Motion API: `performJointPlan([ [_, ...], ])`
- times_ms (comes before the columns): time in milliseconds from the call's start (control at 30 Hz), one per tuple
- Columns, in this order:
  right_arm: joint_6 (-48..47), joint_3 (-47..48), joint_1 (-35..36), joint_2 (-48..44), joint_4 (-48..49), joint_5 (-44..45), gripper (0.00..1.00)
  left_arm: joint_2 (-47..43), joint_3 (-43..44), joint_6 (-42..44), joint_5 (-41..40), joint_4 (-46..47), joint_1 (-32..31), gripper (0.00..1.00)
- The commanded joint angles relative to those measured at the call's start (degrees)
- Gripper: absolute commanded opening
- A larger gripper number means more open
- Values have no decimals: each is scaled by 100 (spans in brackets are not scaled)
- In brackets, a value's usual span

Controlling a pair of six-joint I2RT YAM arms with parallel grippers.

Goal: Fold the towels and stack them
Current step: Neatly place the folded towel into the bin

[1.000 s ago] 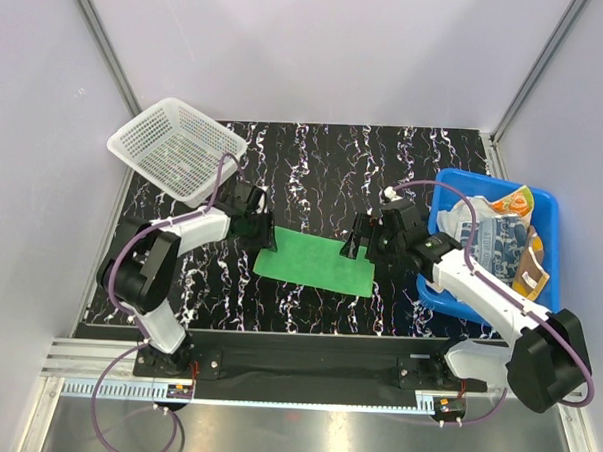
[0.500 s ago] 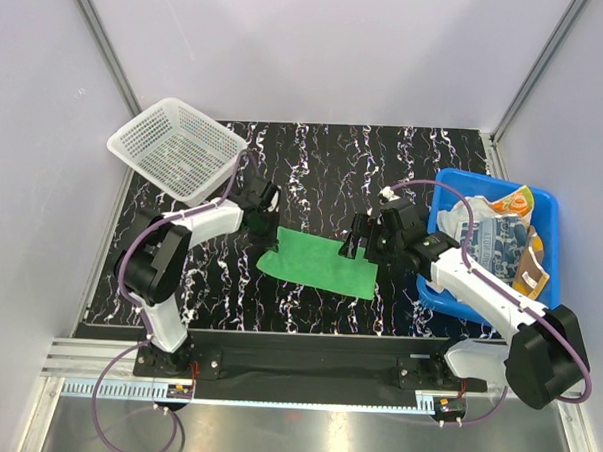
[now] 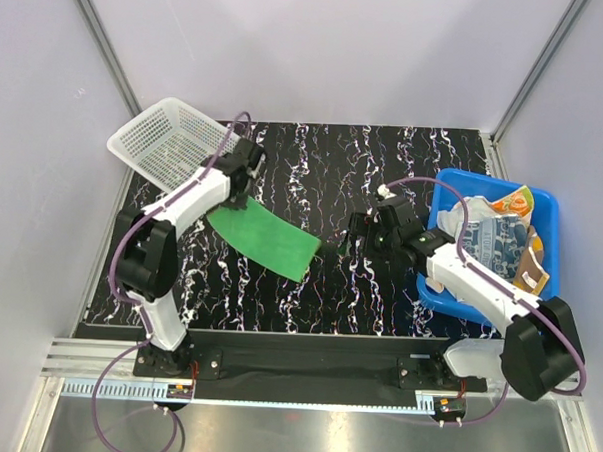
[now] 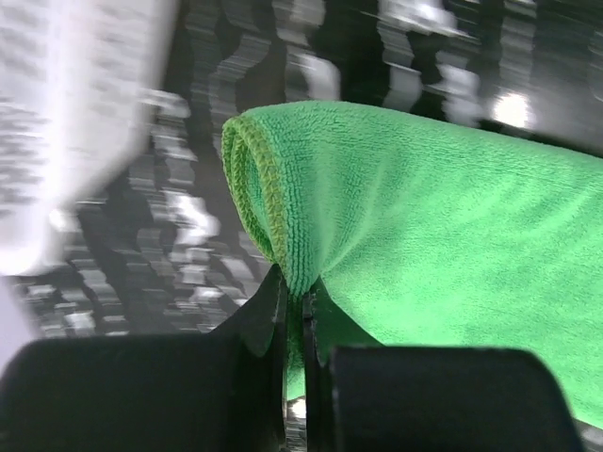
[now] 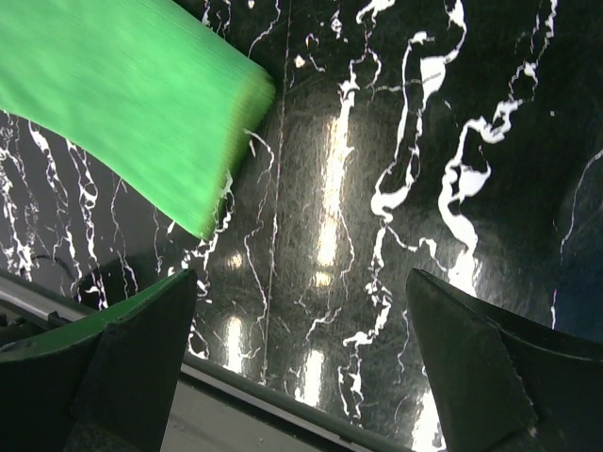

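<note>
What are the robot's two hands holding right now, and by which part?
The left hand grips the green towel, pinching a fold of cloth at its hemmed end. The right hand is open and holds nothing.

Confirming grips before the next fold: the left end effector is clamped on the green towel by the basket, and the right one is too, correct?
No. The right end effector is open and off the green towel, as the right wrist view shows; only the left end effector is clamped on it, by the basket.
</note>
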Motion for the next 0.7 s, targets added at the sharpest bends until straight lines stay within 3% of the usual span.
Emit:
performJointPlan([
  [0, -244, 327, 44, 262, 313, -88, 100, 127, 677, 784, -912, 195, 495, 0],
  [233, -402, 609, 53, 1010, 603, -131, 100, 724, 1827, 1803, -1220, 1063, 1278, 0],
  [400, -569, 855, 44, 1529, 674, -105, 100, 1216, 2409, 2094, -1519, 1767, 1656, 0],
  [667, -560, 1004, 44, 1670, 973, 220, 100, 2456, 3727, 2402, -1256, 2172, 2272, 0],
])
